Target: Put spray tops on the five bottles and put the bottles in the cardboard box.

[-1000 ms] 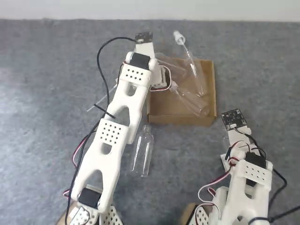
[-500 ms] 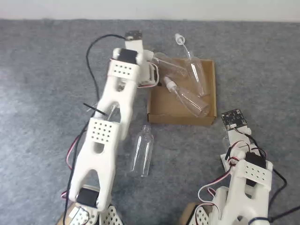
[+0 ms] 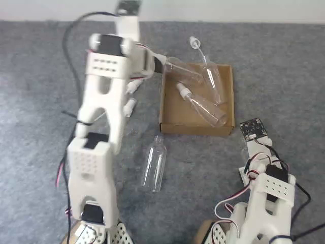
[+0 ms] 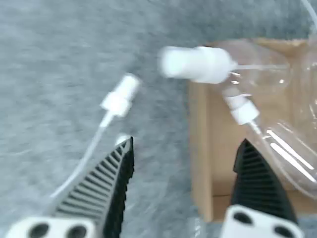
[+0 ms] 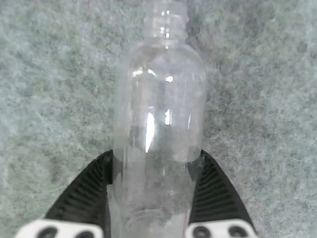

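The cardboard box (image 3: 170, 119) lies open on the carpet with three capped clear bottles (image 3: 205, 109) in it; one bottle (image 3: 180, 70) leans over its left rim. An uncapped bottle (image 3: 154, 162) lies on the carpet in front of the box. Two loose spray tops (image 3: 131, 105) lie left of the box, one spray top (image 4: 119, 96) with its tube trailing. My left gripper (image 4: 181, 163) is open and raised above the box's left edge (image 4: 200, 148), its jaws wide apart. My right gripper (image 5: 154, 158) is shut on another uncapped bottle (image 5: 158, 114) low over the carpet.
Grey carpet covers the whole table. The left arm (image 3: 104, 101) stands tall left of the box. The right arm (image 3: 269, 198) sits at the lower right, its camera board (image 3: 253, 129) just off the box's near right corner.
The left arm has drawn back from the box, swinging left and rising. The bottles stayed in the box. The right arm has not moved.
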Robot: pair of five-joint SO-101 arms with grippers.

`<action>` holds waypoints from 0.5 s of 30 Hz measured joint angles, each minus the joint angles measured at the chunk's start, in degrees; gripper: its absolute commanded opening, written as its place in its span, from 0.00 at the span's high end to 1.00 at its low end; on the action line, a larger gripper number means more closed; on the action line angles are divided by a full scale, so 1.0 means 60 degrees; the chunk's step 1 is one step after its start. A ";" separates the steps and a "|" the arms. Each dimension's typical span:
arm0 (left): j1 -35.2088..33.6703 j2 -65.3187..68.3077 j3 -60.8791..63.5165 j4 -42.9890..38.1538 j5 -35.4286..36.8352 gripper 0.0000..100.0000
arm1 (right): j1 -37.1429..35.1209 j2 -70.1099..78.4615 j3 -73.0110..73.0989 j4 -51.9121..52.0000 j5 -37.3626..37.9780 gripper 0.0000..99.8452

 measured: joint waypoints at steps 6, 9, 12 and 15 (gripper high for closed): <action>-0.1392 -0.2755 0.2667 0.0000 -0.1260 0.69 | 0.0308 0.0249 -0.1128 0.0015 0.0308 0.99; -0.2066 -0.4103 0.4571 -0.0059 -0.1919 0.69 | 0.0777 0.0542 -0.2418 0.0440 0.0308 0.99; -0.2535 -0.5407 0.7033 -0.1128 -0.2359 0.69 | 0.0864 0.1670 -0.4044 0.1040 0.0352 0.99; -0.2696 -0.6755 1.0066 -0.2857 -0.2652 0.69 | 0.0879 0.3414 -0.5802 0.1656 0.0352 0.99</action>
